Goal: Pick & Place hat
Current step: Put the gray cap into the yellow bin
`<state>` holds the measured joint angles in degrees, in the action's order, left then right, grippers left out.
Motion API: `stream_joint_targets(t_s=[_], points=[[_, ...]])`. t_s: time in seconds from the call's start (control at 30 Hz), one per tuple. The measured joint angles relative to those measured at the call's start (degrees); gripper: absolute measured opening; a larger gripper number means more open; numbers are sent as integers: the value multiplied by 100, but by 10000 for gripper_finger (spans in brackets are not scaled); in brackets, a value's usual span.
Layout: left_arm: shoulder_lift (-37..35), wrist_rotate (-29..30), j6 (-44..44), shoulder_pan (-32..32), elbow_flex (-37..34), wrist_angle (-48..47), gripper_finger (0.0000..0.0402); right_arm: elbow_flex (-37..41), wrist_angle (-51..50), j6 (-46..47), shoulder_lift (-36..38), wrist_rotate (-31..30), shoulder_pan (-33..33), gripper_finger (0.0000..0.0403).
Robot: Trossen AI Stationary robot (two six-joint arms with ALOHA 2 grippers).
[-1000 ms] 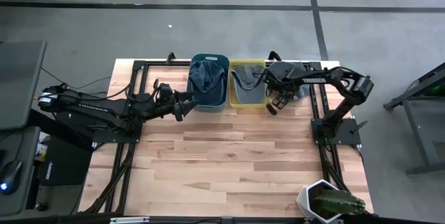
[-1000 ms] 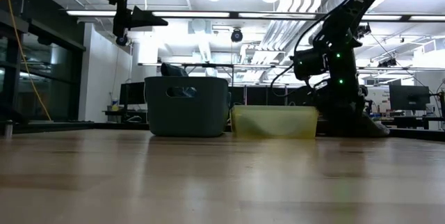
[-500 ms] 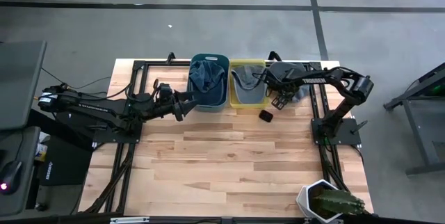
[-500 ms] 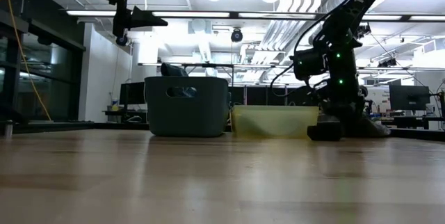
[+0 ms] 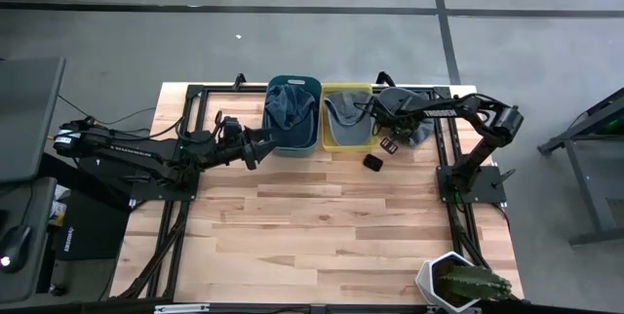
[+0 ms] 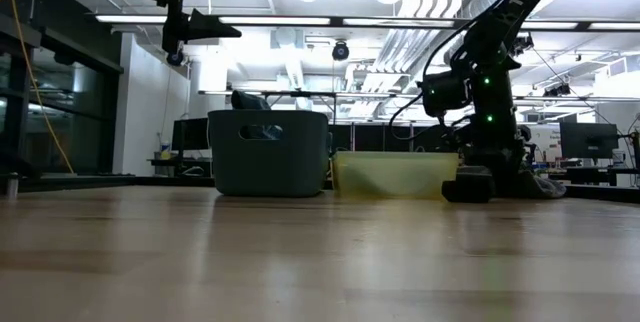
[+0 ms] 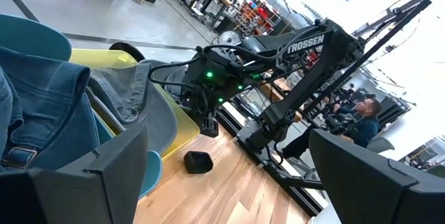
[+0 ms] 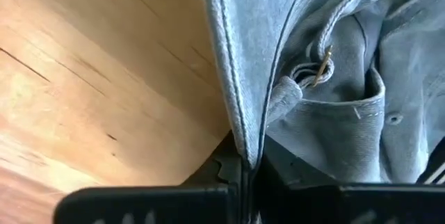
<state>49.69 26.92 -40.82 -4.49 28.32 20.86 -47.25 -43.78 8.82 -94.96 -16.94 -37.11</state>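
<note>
A grey hat (image 5: 417, 127) lies on the table right of the yellow bin (image 5: 347, 143); my right gripper (image 5: 388, 143) is shut on it. The right wrist view shows its stitched crown edge and a strap buckle (image 8: 316, 71). A second grey hat (image 5: 343, 111) lies in the yellow bin, and a blue denim hat (image 5: 290, 107) fills the teal bin (image 5: 292, 144). My left gripper (image 5: 255, 146) hovers open at the teal bin's near left corner, and its wide-apart fingers (image 7: 97, 175) frame the bins. My right gripper pinches the grey hat's crown edge between its two fingers (image 8: 174, 200), which come down on it from above. The rest of the hat (image 8: 348, 36) lies slack on the table beyond the fingers.
A small black block (image 5: 373, 162) lies on the wood just near the right gripper and shows in the low view (image 6: 467, 188). A potted plant (image 5: 466, 285) stands at the near right corner. Black frame rails (image 5: 450, 173) run along both sides. A person (image 7: 363, 116) sits beyond the table.
A small black block has dropped from the right gripper onto the table, where it now lies. The right gripper has then shut on the grey hat's crown edge. The left arm has kept still.
</note>
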Motion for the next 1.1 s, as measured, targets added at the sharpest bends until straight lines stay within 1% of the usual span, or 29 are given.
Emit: stream_joint_targets(t_s=[0.13, 0.33, 0.73, 0.93, 1.1], points=[[0, 0, 0, 0, 0, 0, 342, 20, -100, 137, 70, -199, 65, 12], [0, -42, -19, 0, 0, 0, 342, 20, -360, 238, 447, -204, 84, 7], [0, -105, -491, 0, 0, 0, 342, 16, -1118, 497, 1648, -440, 112, 6], [0, -318, -948, 2, 0, 0, 342, 3, -1199, 671, 2251, -506, 400, 6], [0, -494, -1217, 2, 0, 1, 342, -3, -1324, 840, 2574, -663, 729, 6]])
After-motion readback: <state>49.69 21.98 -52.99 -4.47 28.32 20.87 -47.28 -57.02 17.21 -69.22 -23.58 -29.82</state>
